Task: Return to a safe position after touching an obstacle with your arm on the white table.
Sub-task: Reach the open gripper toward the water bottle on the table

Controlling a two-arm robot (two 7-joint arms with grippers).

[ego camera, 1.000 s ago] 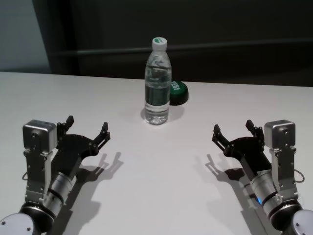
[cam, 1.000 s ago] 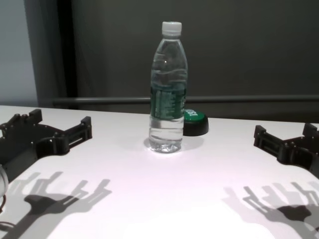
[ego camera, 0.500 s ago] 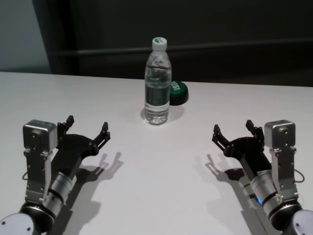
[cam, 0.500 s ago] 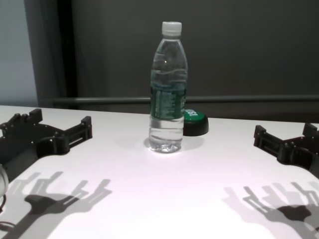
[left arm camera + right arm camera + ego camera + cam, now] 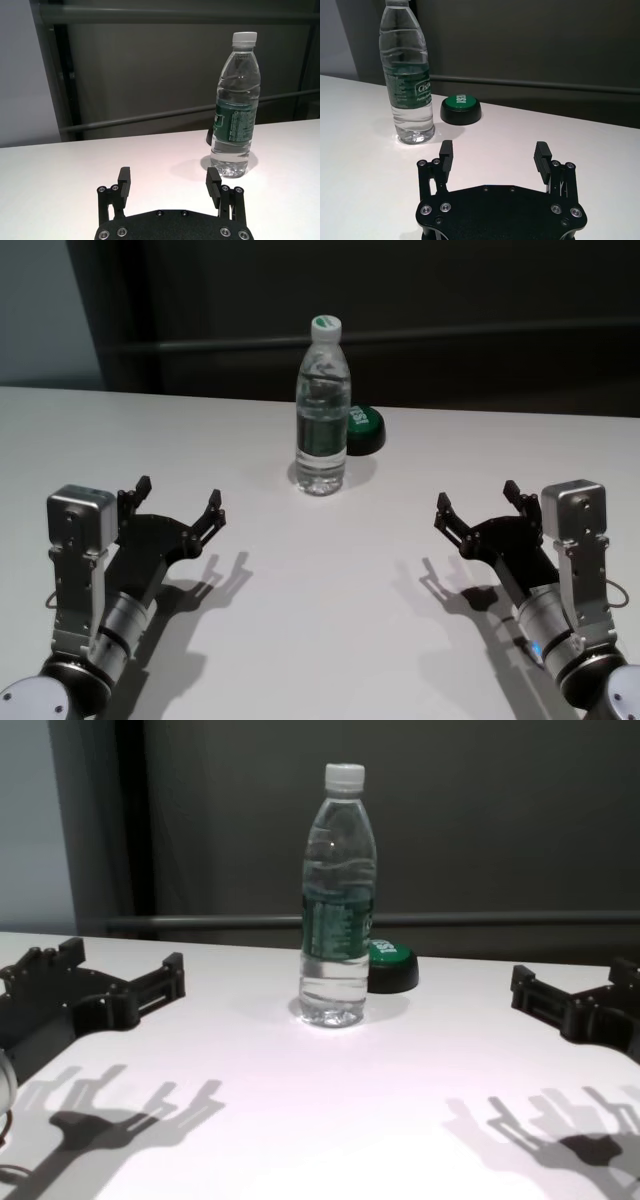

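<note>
**Base:** Where is the obstacle?

**Me:** I see the water bottle (image 5: 321,406) standing upright on the white tabletop (image 5: 320,640), toward its far side, roughly central between my two arms. White cap on, dark green label band around the middle. All my positions below are taken from it.

**Base:** Anything close to it?

**Me:** A green-topped button (image 5: 364,428) on a black base, just behind the bottle and to my right of it. From the head view the two overlap, so I cannot say whether they touch; the right wrist view suggests a small gap.

**Base:** Left arm?

**Me:** Left end effector (image 5: 179,502) hangs nearer to me than the bottle and well off to its left, above the tabletop, shadow beneath it. Fingers (image 5: 124,180) spread apart, nothing between them.

**Base:** Right arm?

**Me:** Right end effector (image 5: 479,505) is nearer to me than the bottle and well off to its right, also clear of it. Fingers (image 5: 540,154) spread wide, holding nothing.
</note>
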